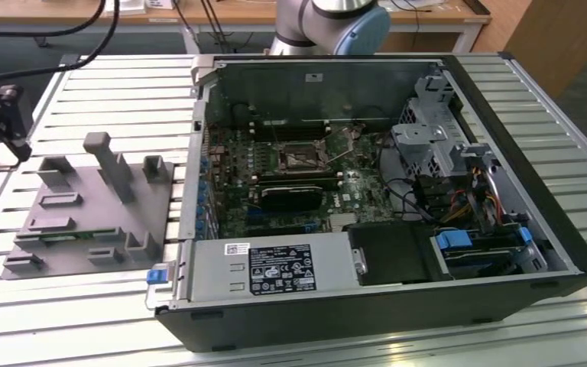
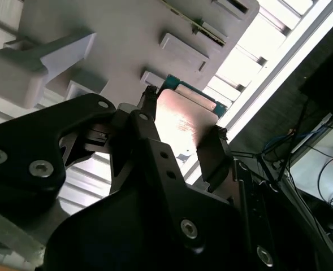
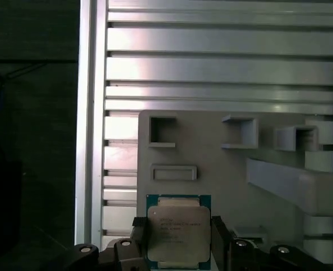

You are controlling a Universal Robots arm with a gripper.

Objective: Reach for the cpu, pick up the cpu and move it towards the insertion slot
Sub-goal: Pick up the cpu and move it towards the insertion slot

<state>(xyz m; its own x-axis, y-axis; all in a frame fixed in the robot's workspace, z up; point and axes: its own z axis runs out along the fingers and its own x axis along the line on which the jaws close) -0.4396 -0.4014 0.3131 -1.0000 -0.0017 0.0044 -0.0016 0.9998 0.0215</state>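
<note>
The cpu (image 3: 178, 232), silvery-faced with a green rim, sits between the gripper's (image 3: 178, 226) two black fingers (image 3: 139, 230). In both wrist views they press against its opposite edges, clamped on it. Behind it lies the grey tray (image 3: 234, 175) with upright blocks. In the exterior view the gripper hangs at the frame's far left, by the tray. The insertion slot (image 1: 301, 159) lies near centre, inside the open computer case (image 1: 538, 229), well apart.

Exterior view looks down on the computer case (image 1: 375, 321); both wrist views, close behind the gripper (image 2: 184, 113), share the cpu (image 3: 178, 231).
</note>
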